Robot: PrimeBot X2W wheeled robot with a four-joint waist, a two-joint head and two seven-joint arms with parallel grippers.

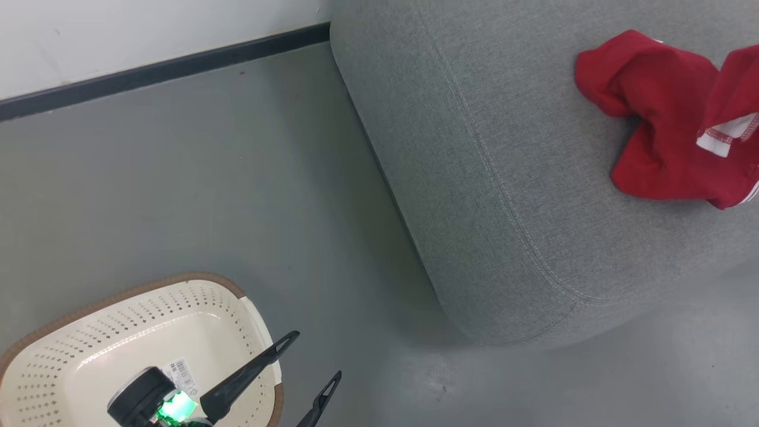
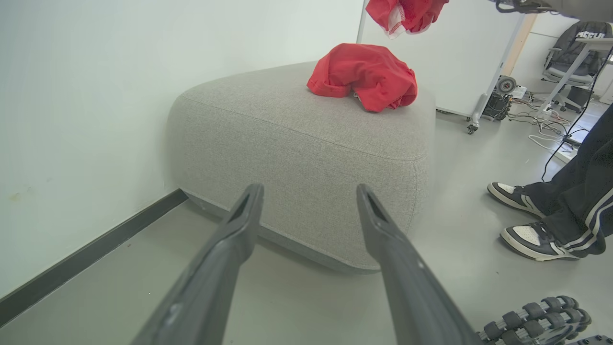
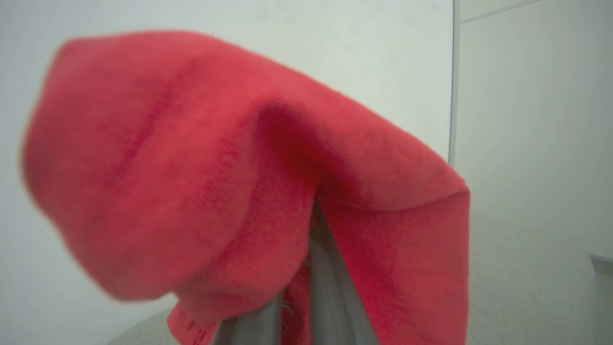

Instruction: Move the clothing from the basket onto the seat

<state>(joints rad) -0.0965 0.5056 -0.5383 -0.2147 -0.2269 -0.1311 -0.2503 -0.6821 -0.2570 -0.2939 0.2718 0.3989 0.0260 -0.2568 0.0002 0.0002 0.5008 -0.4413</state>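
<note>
One piece of red clothing [image 1: 652,118] lies crumpled on the grey seat [image 1: 474,148], also seen from the left wrist as clothing [image 2: 368,74] on the seat [image 2: 306,139]. A second red garment [image 1: 735,89] with white trim hangs above it at the right edge, garment [image 2: 407,12]. My right gripper [image 3: 318,249] is shut on that garment [image 3: 191,167], which drapes over its fingers. The cream basket [image 1: 118,293] stands on the floor at lower left; no clothing shows in its visible part. My left gripper [image 1: 311,359] [image 2: 309,191] hangs open beside the basket, holding nothing.
A wall with a dark baseboard [image 1: 160,71] runs behind the floor. A person's shoes [image 2: 531,239] stand right of the seat. A white partition on castors [image 2: 471,127], cables and an office chair [image 2: 574,48] lie beyond. Grey floor separates basket and seat.
</note>
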